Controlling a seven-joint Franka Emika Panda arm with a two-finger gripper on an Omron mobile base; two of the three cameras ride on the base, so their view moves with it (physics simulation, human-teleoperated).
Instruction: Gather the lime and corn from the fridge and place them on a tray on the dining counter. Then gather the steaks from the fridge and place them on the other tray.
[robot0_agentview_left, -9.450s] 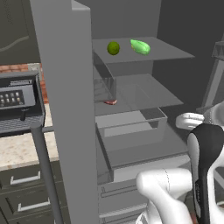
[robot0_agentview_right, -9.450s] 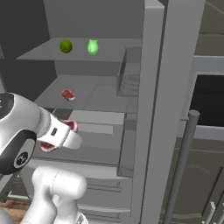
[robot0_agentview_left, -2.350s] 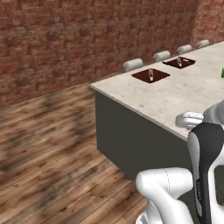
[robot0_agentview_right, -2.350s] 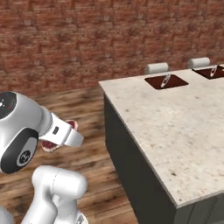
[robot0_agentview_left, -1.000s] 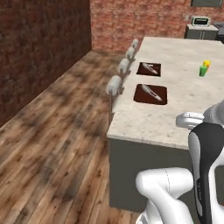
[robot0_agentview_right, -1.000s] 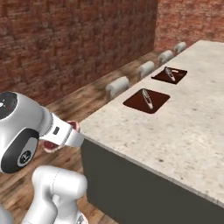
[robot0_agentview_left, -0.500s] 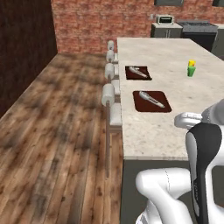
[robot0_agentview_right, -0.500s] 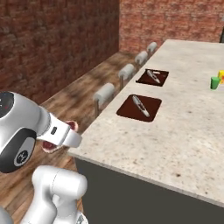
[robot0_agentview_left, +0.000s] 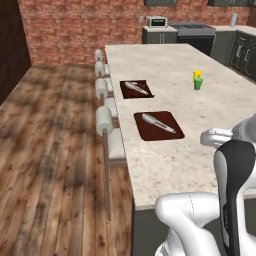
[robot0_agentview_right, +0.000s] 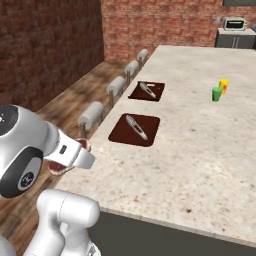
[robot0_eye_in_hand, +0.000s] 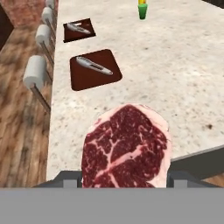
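Observation:
A reddish-pink marbled steak is clamped in my gripper, which is shut on it; the meat covers the fingertips. From the right base view the steak peeks out beside the white hand, just off the near left corner of the dining counter. Two dark brown trays lie on the beige top, a near tray and a far tray, each with a silver utensil on it. The same near tray is ahead of the arm. The lime, corn and fridge are out of view.
White-cushioned stools line the counter's left side over a wooden floor. A green cup and a yellow object stand further along the top. Brick walls, a stove and dark cabinets stand at the back.
The base has driven and turned, so the views now look down the length of the dining counter. The steak stays in the gripper as before.

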